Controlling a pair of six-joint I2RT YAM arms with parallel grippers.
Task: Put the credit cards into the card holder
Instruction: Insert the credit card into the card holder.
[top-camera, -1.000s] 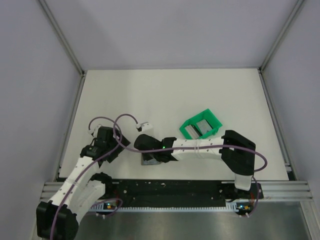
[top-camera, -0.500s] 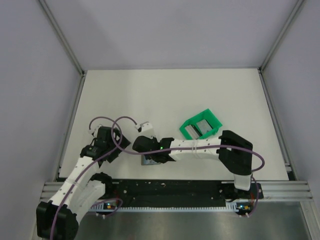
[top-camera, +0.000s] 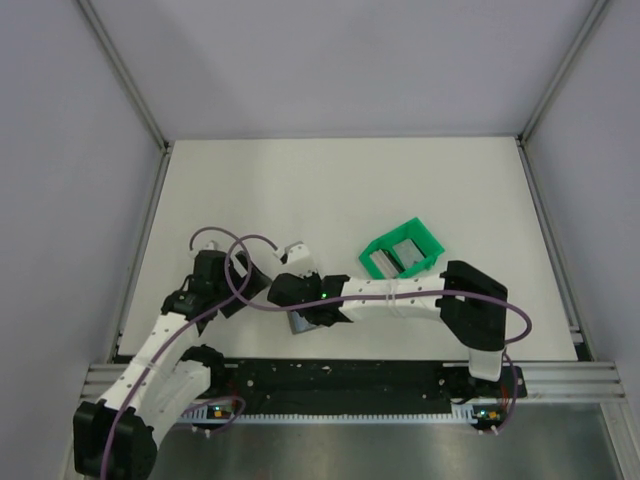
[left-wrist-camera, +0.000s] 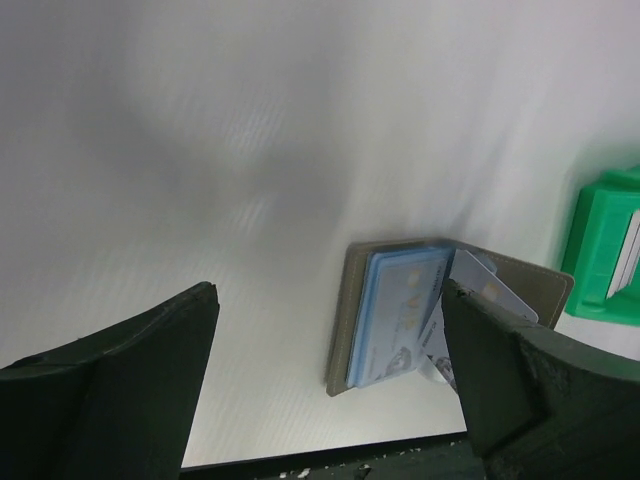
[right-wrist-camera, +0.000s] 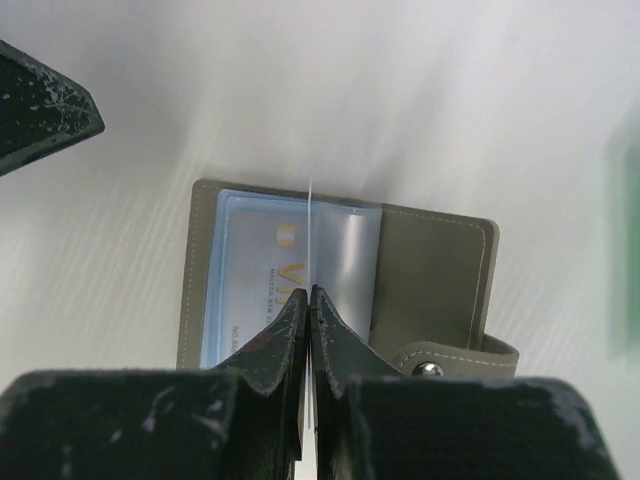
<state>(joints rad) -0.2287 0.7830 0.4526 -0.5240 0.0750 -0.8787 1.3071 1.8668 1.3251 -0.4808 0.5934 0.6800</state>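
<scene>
The card holder (right-wrist-camera: 430, 270) lies open on the table, grey cover with blue-tinted clear sleeves; a card sits in one sleeve. My right gripper (right-wrist-camera: 310, 292) is shut on a thin credit card (right-wrist-camera: 311, 235), seen edge-on, its far edge at the sleeves. In the left wrist view this card (left-wrist-camera: 482, 292) leans tilted over the holder (left-wrist-camera: 352, 320). My left gripper (left-wrist-camera: 328, 298) is open, its right finger beside the holder's sleeves. From above, the left gripper (top-camera: 255, 272) is just left of the right gripper (top-camera: 300, 312), with the holder (top-camera: 298, 325) below.
A bright green tray (top-camera: 425, 236) stands right of the holder with two grey cards (top-camera: 385, 262) in it; its corner shows in the left wrist view (left-wrist-camera: 600, 250). The table's near edge and black rail (top-camera: 340, 378) lie close in front of the holder.
My left gripper has moved right, closer to the holder and the right gripper. The right gripper has shifted slightly with the card still in it.
</scene>
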